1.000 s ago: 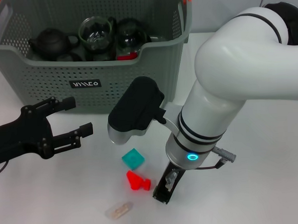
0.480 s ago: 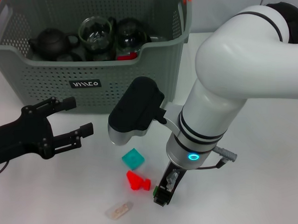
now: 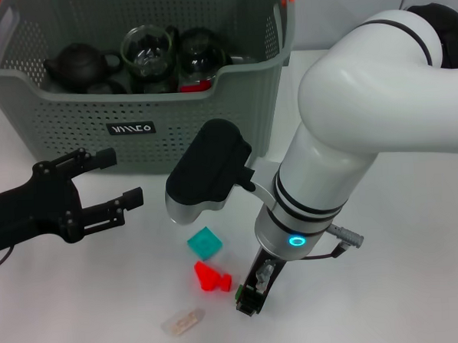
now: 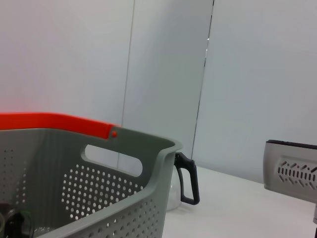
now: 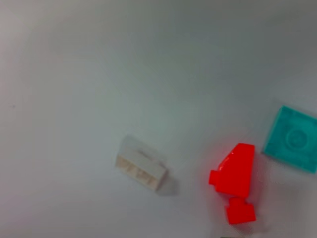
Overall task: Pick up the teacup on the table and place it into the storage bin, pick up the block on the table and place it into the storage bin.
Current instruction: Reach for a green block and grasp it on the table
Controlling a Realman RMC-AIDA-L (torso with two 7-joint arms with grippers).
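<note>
While my right gripper (image 3: 249, 299) hangs low over the bench (image 3: 419, 284) just beside the red block (image 3: 211, 278), a small green piece shows between its fingertips, but it is part open, not closed on the piece, and I cannot say what that is. My left gripper (image 3: 118, 177) waits off to the side in front of the storage bin (image 3: 80, 122), fingers spread wide and empty.

Three small blocks lie close together: the red block, a teal block (image 3: 204, 243) just beyond it toward the bin, and a white block (image 3: 182, 321) a little nearer to me. In my right wrist view the red block (image 5: 234, 181) is a wedge with a stud on one side, glossy hard plastic; the teal block (image 5: 291, 138) is a flat square tile with one round stud; the white block (image 5: 142, 169) is a sloped brick, pale against the pale bench.

I judge all three light, stiff and a bit slick. I would take the red one across its flat parallel sides, not the slope, with a narrow opening.

The bin is perforated grey-green plastic, holding a dark teapot (image 3: 77, 64) and glass cups (image 3: 147, 49); these are fragile, so a block should be let go low.
</note>
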